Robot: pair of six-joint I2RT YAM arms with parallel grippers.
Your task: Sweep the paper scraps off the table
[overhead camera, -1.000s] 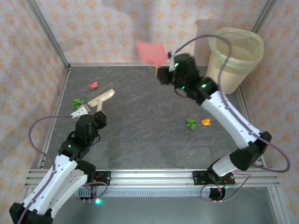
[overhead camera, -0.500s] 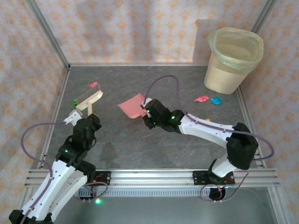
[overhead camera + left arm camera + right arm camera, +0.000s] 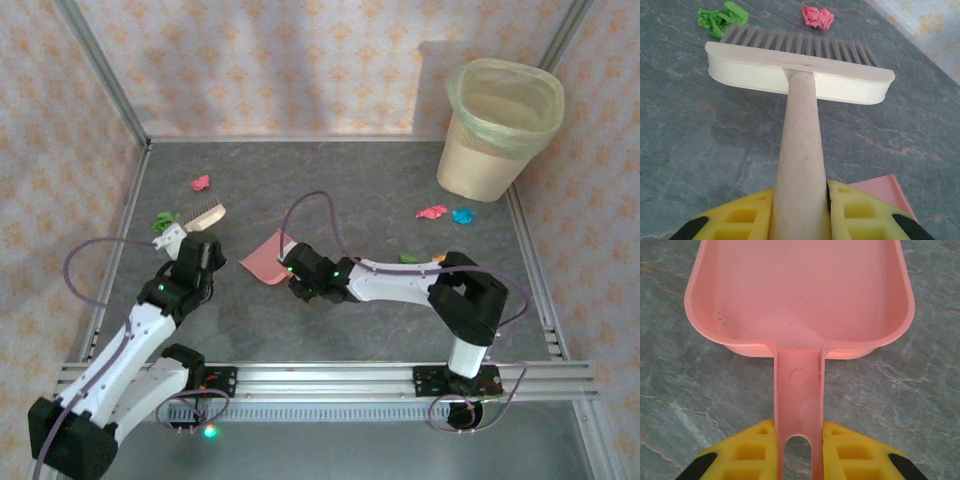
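left hand [image 3: 800,216] clamped the cream bristle brush [image 3: 800,80], right hand [image 3: 799,450] the flat pink plastic dustpan [image 3: 800,300]; pan sat well off the crumpled green and pink paper scraps [image 3: 818,16], so strokes risked scattering them.

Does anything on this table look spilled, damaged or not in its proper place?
Only the paper scraps lie loose on the table: red and green ones beyond the brush, pink and blue ones beside the upright bin, green and orange ones behind the right arm. The dustpan is empty. Nothing looks damaged.
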